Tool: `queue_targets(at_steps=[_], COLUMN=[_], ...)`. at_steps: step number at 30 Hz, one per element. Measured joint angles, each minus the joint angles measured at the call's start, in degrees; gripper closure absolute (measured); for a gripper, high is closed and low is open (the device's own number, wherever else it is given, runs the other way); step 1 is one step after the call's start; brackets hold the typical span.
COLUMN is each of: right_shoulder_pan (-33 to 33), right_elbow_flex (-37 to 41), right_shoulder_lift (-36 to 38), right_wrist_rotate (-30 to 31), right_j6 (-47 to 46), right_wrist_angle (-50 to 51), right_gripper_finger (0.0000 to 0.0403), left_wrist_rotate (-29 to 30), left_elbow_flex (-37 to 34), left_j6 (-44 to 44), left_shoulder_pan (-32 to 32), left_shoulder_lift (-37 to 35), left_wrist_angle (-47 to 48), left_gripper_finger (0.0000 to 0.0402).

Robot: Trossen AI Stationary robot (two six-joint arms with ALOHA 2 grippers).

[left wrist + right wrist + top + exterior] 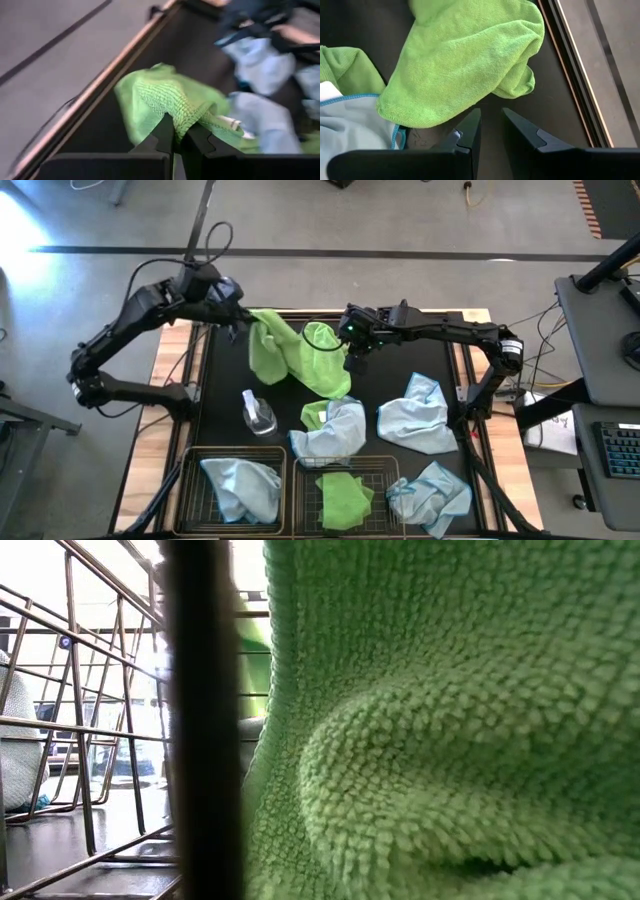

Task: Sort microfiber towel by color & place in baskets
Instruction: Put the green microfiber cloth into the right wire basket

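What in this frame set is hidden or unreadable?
- Low view: a green towel against the lens and a dark bar hide the arms and most of the table.
- Left wrist view: the blue towels are blurred.
- High view: the baskets' floors are partly hidden by towels.

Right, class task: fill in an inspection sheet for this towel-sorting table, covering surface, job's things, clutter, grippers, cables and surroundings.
Surface: black mat on a wooden table.
Job's things: left basket holds a blue towel; right basket holds a green one; loose blue towels lie on the mat.
Clutter: spray bottle.
Grippers: left gripper shut on held green towel; right gripper beside it, fingers apart, empty.
Cables: cable on the floor beyond the left arm.
Surroundings: desk, keyboard.
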State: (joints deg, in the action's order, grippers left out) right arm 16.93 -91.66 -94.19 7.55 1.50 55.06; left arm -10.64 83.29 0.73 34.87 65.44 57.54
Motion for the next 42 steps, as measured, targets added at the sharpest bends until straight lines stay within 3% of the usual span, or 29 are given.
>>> queue_targets(at_steps=[4,14,24,33,39,42], right_shoulder_pan=[0.0,0.0,0.0,0.0,0.0,0.0], right_elbow_flex=[-0.3,-0.7,-0.7,-0.7,-0.7,-0.7], right_shoulder_lift=[0.0,0.0,0.0,0.0,0.0,0.0], right_wrist_rotate=[0.0,0.0,0.0,0.0,0.0,0.0], right_j6=[0.0,0.0,0.0,0.3,0.0,-0.3], right_wrist_angle=[-0.1,0.2,0.1,0.0,-2.1,-2.7], right_gripper_finger=[0.0335,0.0335,0.0335,0.0335,0.0335,0.0335], left_wrist_rotate=[-3.4,-3.6,-3.5,-3.3,-0.7,0.6], left_elbow_flex=[0.9,6.1,25.2,43.6,51.8,50.7], left_j6=[1.5,3.4,4.5,4.0,2.9,3.5], left_shoulder_pan=[-7.2,-25.2,-38.0,-47.0,-53.9,-56.5], left_shoulder_lift=[1.9,9.0,18.9,29.3,36.7,37.2], left_wrist_angle=[-3.4,-9.9,-9.2,-0.2,3.5,1.4], left_gripper_finger=[0.0401,0.0401,0.04,0.04,0.04,0.04])
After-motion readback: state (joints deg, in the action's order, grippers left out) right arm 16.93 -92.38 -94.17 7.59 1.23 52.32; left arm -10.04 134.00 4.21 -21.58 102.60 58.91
